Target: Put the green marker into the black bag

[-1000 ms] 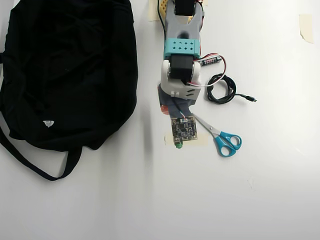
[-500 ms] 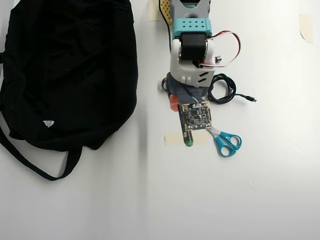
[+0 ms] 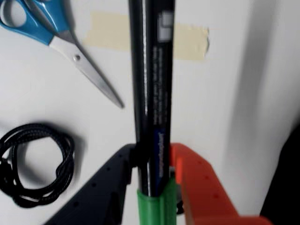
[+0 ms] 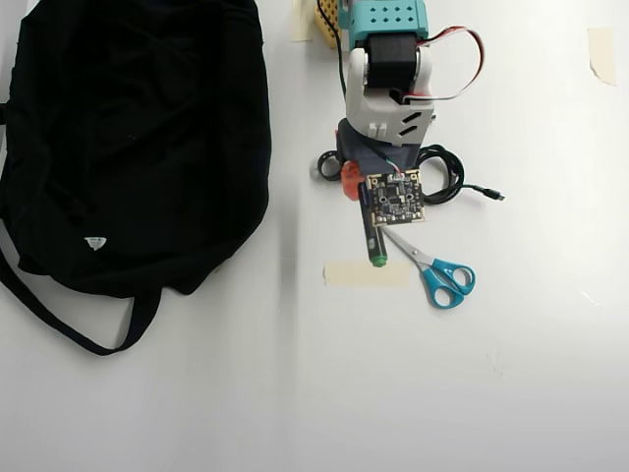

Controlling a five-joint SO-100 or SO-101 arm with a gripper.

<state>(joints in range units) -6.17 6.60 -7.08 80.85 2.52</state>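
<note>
The jaws were clenched on the marker [image 3: 152,117] near its green cap, its barrel jutting out just above the tape [image 4: 366,274], right of the bag [image 4: 128,147]. Carrying it well probably meant keeping the grip firm, lifting clear of the scissors [image 4: 432,267], then swinging left over the bag before letting go.

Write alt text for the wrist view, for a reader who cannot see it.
The gripper, one finger black and one orange, is shut on the green marker, whose dark barrel runs up the middle of the picture. Behind it on the white table lie blue-handled scissors, a coiled black cable and a strip of tape.
</note>
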